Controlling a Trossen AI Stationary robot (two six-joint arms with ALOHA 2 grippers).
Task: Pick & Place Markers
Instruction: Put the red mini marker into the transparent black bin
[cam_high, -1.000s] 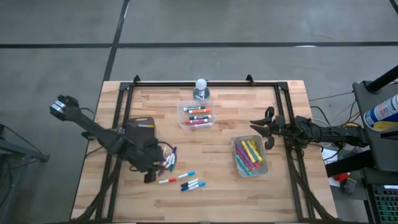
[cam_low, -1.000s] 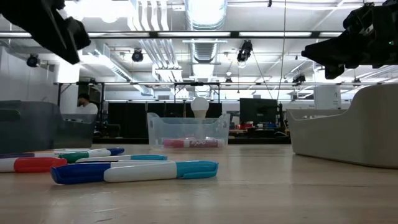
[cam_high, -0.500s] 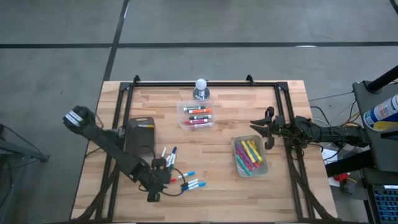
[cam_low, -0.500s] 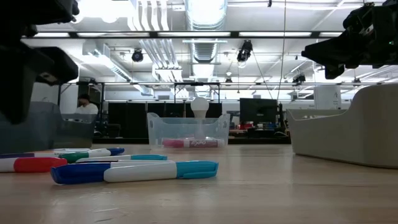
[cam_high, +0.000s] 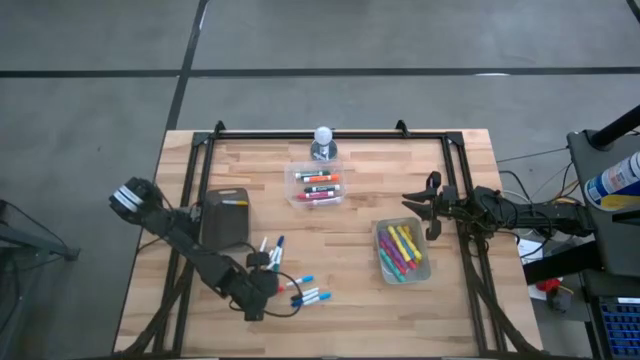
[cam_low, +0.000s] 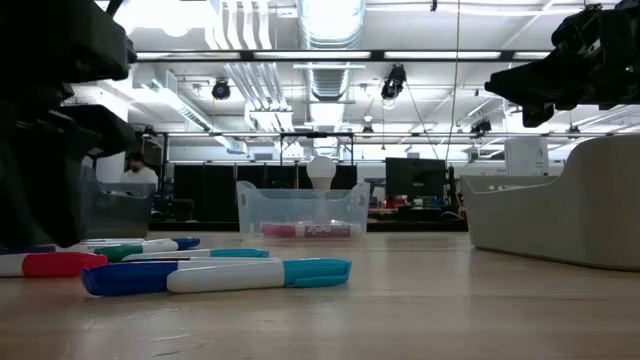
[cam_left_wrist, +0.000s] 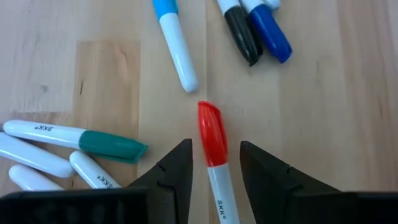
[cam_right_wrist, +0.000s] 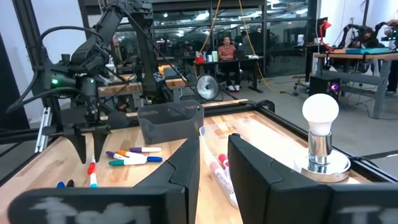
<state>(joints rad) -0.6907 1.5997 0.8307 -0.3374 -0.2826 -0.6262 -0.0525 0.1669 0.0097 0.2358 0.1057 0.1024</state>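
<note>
Several loose markers lie flat on the wooden table: a small bunch (cam_high: 272, 250) and blue-capped ones (cam_high: 308, 294) near the front. My left gripper (cam_left_wrist: 215, 144) points steeply down, open, just above a red-capped white marker (cam_left_wrist: 212, 149). One finger stands on each side of the marker and neither touches it. The right wrist view shows this gripper (cam_right_wrist: 87, 146) over the same red-capped marker (cam_right_wrist: 92, 169). My right gripper (cam_high: 416, 215) waits level and open, raised at the table's right side.
A clear tub (cam_high: 318, 186) with orange and red markers stands far centre. Another tub (cam_high: 402, 250) with pink and yellow ones sits at the right. A dark grey bin (cam_high: 225, 217) stands left, and a light bulb on a stand (cam_high: 323, 142) sits at the far edge.
My left gripper has come down and moved toward the table's near edge, from beside the dark bin to the loose markers. It now stands astride the red-capped one, tipped more steeply downward. The markers have not moved.
</note>
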